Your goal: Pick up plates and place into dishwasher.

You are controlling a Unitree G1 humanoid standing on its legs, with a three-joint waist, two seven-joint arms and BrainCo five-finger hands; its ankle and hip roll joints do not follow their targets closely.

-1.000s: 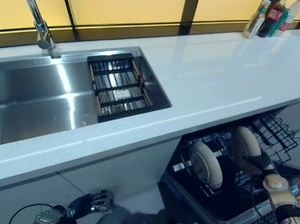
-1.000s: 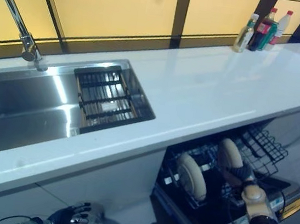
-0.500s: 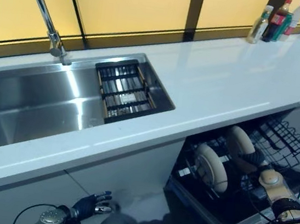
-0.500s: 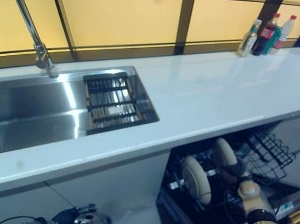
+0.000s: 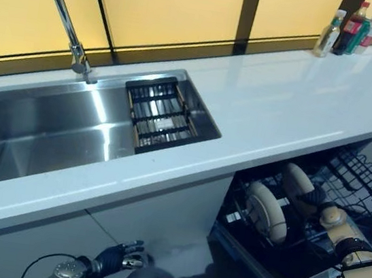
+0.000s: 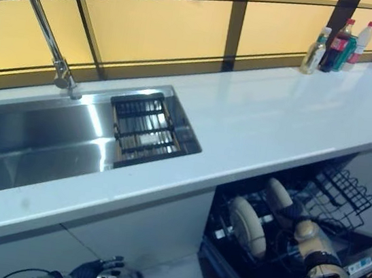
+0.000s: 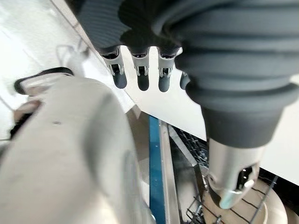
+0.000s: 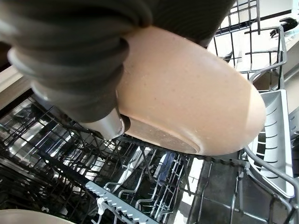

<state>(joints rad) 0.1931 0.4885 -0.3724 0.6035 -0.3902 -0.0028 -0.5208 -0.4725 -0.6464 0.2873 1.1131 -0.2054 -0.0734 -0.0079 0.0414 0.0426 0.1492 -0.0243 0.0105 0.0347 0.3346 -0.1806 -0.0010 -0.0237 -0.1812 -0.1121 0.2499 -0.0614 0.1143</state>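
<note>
Dishwasher rack (image 5: pixel 274 250): plate (image 8: pixel 187 107), right hand's (image 5: pixel 312 197) fingers hidden.

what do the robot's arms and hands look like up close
The left arm is silver-grey and the right arm beige, both with rounded joints. The left hand has a dark ribbed cover over its back and wrist, a row of silver fingers with dark tips, and a silver thumb. The right hand wears the same dark ribbed cover.

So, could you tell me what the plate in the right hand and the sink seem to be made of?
The plate held by the right hand looks like matte, speckled beige stoneware, probably ceramic. The sink looks like brushed stainless steel, with streaky bright reflections.
</note>
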